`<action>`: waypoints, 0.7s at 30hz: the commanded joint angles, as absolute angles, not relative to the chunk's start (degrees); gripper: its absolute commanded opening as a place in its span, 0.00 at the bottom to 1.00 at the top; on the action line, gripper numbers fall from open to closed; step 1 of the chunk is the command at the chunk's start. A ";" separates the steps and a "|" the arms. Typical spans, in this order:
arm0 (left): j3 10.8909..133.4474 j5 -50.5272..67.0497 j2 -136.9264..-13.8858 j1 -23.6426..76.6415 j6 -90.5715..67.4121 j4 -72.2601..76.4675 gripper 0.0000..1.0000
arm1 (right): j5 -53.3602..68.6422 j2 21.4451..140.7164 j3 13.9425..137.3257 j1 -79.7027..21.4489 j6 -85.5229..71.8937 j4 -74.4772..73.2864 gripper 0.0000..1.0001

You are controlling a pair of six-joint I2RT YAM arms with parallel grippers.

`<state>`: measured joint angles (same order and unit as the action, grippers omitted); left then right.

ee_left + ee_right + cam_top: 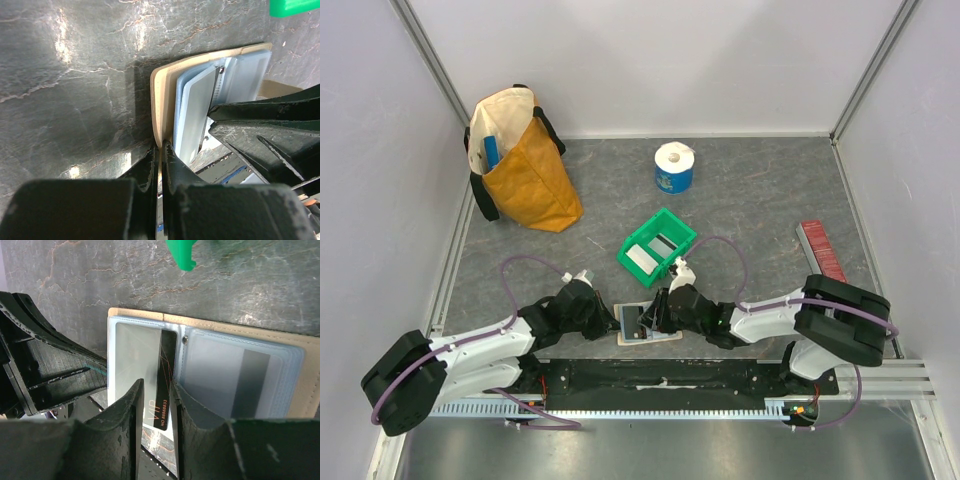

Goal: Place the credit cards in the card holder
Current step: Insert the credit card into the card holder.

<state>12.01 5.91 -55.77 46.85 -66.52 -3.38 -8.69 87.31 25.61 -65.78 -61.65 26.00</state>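
The tan card holder [642, 326] lies open on the table between my two grippers. My left gripper [161, 146] is shut on the tan edge of the holder [161, 100], its left side in the top view. A pale grey credit card with a dark VIP band [166, 375] sits partly in the left clear pocket, its near end sticking out. My right gripper [156, 385] hovers over that end, jaws apart on either side of the dark band, clamping nothing. Another grey card [240, 377] fills the right pocket.
A green bin [683, 226] holding pale cards [642, 258] stands just behind the holder. A red ridged strip [822, 250] lies at the right, a blue and white roll [674, 167] at the back, a yellow bag [525, 170] at the back left.
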 commanded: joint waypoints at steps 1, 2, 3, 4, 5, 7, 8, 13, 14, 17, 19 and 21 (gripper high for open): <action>12.13 3.25 -56.95 46.76 -64.25 -5.27 0.02 | -5.81 89.38 25.93 -65.83 -60.82 30.84 0.33; 12.30 3.34 -57.21 46.76 -64.16 -5.27 0.02 | -5.45 89.73 26.01 -65.74 -60.82 31.72 0.33; 12.39 3.34 -57.39 46.76 -64.16 -5.27 0.02 | -4.84 89.91 25.84 -65.83 -60.91 32.60 0.32; 12.48 3.43 -57.57 46.76 -64.07 -5.27 0.02 | -4.31 90.09 25.84 -65.83 -60.82 33.39 0.32; 12.48 3.43 -57.66 46.76 -64.16 -5.19 0.02 | -4.05 90.17 25.84 -65.83 -60.91 33.92 0.32; 12.57 3.43 -57.66 46.76 -64.07 -5.01 0.02 | -3.69 90.09 25.84 -65.74 -60.73 34.98 0.31; 12.57 3.43 -57.66 46.76 -64.07 -5.01 0.02 | -3.69 89.91 25.93 -65.83 -60.82 34.98 0.31; 12.57 3.43 -57.31 46.76 -64.16 -5.18 0.02 | -5.27 88.07 24.70 -65.74 -60.82 34.37 0.31; 12.57 3.43 -57.39 46.76 -64.16 -5.36 0.02 | -6.14 87.28 24.44 -65.74 -60.73 33.50 0.31; 12.74 3.34 -57.04 46.67 -63.99 -5.80 0.02 | -9.04 83.77 23.56 -65.92 -60.38 30.42 0.36; 12.74 3.34 -56.60 46.85 -63.90 -5.98 0.02 | -10.89 80.35 23.12 -65.83 -59.51 27.61 0.39; 12.92 3.34 -56.08 46.84 -63.81 -6.33 0.02 | -12.56 77.01 23.20 -65.83 -58.37 24.97 0.41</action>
<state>12.38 6.07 -56.42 46.83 -66.50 -3.27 -8.08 83.59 23.53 -65.52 -60.73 28.23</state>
